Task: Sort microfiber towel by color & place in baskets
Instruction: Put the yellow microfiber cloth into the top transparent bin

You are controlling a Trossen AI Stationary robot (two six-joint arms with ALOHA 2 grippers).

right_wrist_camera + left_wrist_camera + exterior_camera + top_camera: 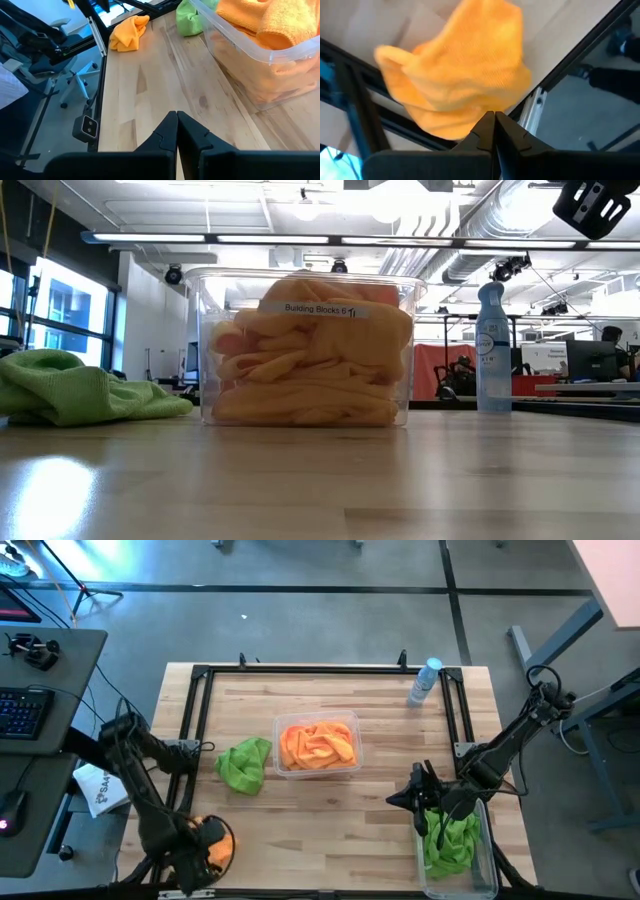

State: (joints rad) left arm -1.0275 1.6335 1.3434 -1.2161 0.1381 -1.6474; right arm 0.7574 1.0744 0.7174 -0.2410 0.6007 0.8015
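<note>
An orange microfiber towel (465, 70) lies under my left gripper (494, 120), which is shut on nothing above the table's near left corner (205, 845). A clear basket (357, 730) in the table's middle holds several orange towels (310, 370). A green towel (245, 765) lies bunched on the wood to its left. A second clear basket (488, 860) at the near right holds green towels (450, 840). My right gripper (176, 117) is shut on nothing, between the two baskets (402, 798). My left gripper holds nothing between its two fingers, coming from above and pointing down. The cloth lies on the table below the fingers.
A clear spray bottle with a blue cap (425, 680) stands at the far right. A black metal frame (195, 710) runs along the table's left, far and right sides. Bare wood (150, 100) lies between the baskets and the near edge.
</note>
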